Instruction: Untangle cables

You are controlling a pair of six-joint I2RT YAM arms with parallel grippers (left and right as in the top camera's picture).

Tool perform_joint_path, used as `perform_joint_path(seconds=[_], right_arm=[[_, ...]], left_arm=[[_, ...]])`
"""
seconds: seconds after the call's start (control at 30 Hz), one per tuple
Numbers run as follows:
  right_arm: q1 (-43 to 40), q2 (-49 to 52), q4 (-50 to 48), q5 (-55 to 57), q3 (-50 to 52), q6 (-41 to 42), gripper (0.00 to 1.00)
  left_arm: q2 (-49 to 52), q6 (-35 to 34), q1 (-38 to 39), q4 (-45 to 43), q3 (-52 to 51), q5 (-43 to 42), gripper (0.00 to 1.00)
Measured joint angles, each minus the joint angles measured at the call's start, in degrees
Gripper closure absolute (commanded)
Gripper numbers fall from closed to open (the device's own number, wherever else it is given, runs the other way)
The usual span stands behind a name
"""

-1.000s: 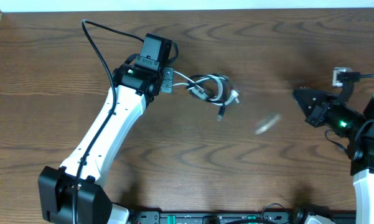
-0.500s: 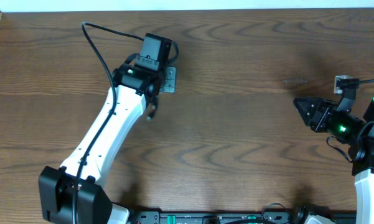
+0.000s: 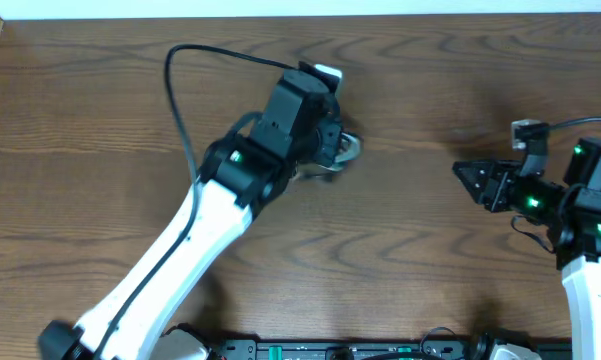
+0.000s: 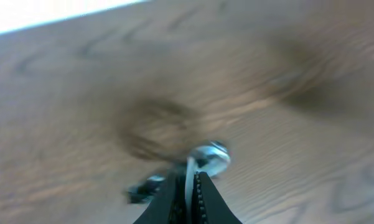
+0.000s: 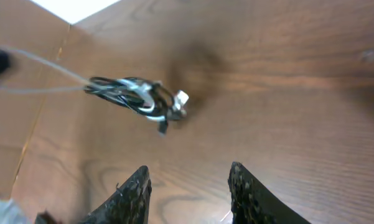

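Observation:
The cables (image 5: 137,96) are a small tangle of black and white cords with a white plug end. In the right wrist view they appear to hang above the table, one white cord running off to the left. My left gripper (image 4: 191,190) is shut on a white cord, with the blurred bundle (image 4: 208,158) just beyond its tips. From overhead, the left gripper (image 3: 332,150) is over the table's middle and a bit of the cables (image 3: 348,148) shows beside it. My right gripper (image 3: 460,170) stands open and empty at the right, well apart from the bundle; its jaws (image 5: 190,171) hold nothing.
Brown wooden table (image 3: 430,80). A thick black cord (image 3: 195,60) fixed to the left arm arches above the table at back left. The right arm's body (image 3: 590,210) stands at the right edge. A dark rail (image 3: 340,350) runs along the front edge.
The left arm has swung right toward the table's middle, carrying the cables. The right gripper has opened and shifted slightly left.

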State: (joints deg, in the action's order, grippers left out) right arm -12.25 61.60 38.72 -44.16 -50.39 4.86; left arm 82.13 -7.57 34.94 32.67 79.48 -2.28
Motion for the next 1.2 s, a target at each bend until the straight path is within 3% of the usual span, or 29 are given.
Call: perform_joint_path(seconds=[0.23, 0.43, 0.9, 1.2], right_arm=[[7.3, 5.5, -1.6, 0.0, 0.0, -1.0, 0.61], [16.3, 8.2, -7.3, -1.7, 0.0, -1.5, 0.41], [25.4, 8.5, -16.0, 0.5, 0.0, -1.6, 0.33], [26.7, 11.3, -20.3, 1.8, 0.0, -1.6, 0.35]], left_arm=[[-8.9, 0.0, 1.2, -1.9, 0.0, -0.3, 0.92], [-9.6, -0.4, 1.2, -1.5, 0.0, 0.1, 0.92], [-9.4, -1.6, 1.5, -0.5, 0.0, 0.9, 0.92], [-9.5, -3.0, 1.7, -0.3, 0.0, -1.6, 0.92]])
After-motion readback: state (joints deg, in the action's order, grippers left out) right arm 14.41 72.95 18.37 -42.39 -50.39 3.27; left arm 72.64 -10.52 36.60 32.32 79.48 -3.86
